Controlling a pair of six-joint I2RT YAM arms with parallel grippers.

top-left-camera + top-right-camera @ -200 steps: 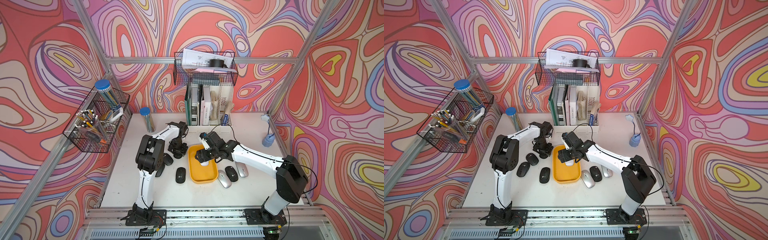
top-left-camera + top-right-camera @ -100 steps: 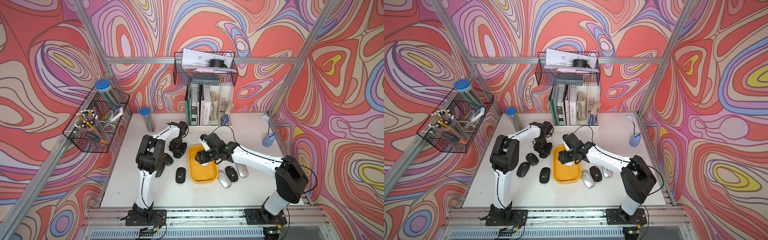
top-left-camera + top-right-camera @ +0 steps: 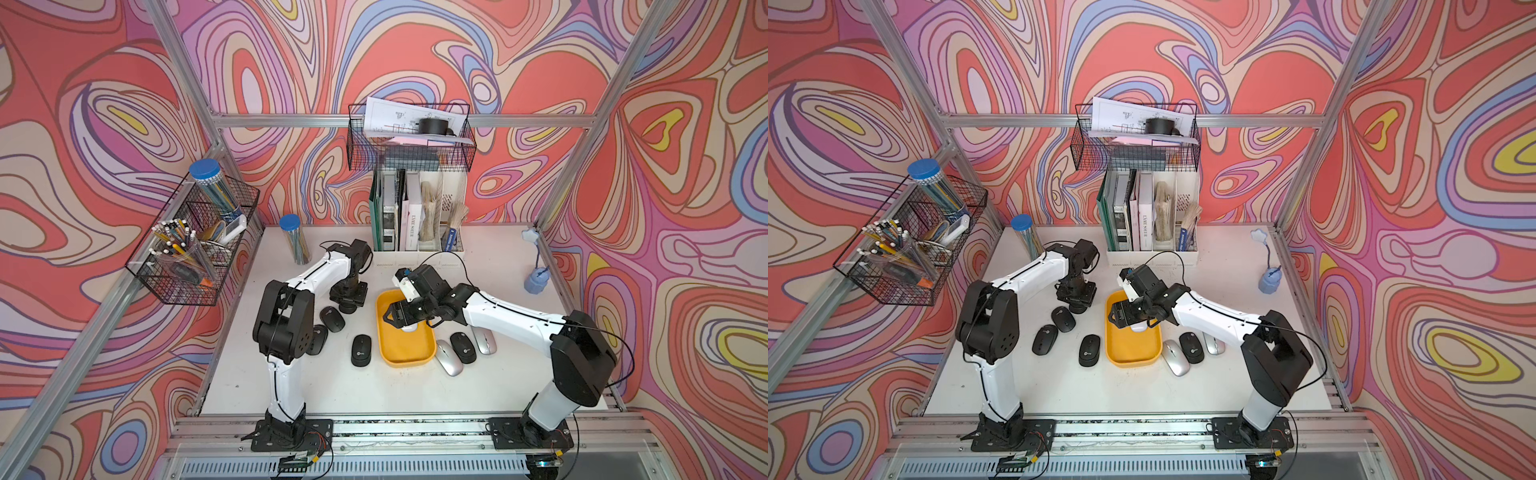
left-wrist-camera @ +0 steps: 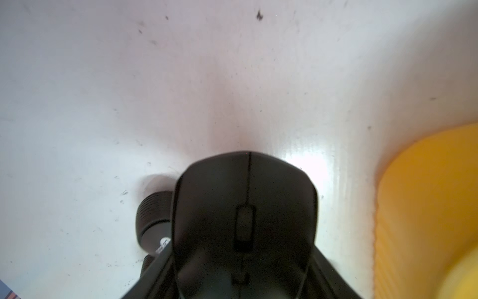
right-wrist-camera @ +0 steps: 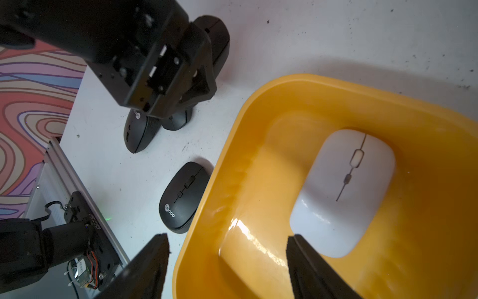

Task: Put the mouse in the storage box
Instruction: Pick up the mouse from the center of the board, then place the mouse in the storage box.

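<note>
White plastic mouse (image 5: 344,191) lies in the shallow yellow storage box (image 5: 258,124), right gripper (image 5: 227,242) released above it. Left gripper (image 3: 348,306) clamps a black plastic mouse (image 4: 244,207), likely light and slick, by its sides just beside the box.

Left gripper (image 3: 348,306) pointing down, fingers (image 4: 326,281) closed, right gripper (image 5: 227,259) reaching inward, fingers (image 5: 310,266) apart

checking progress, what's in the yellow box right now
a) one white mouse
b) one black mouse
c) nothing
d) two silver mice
a: the right wrist view shows a single white mouse lying on the floor of the box, with nothing else inside.
</note>
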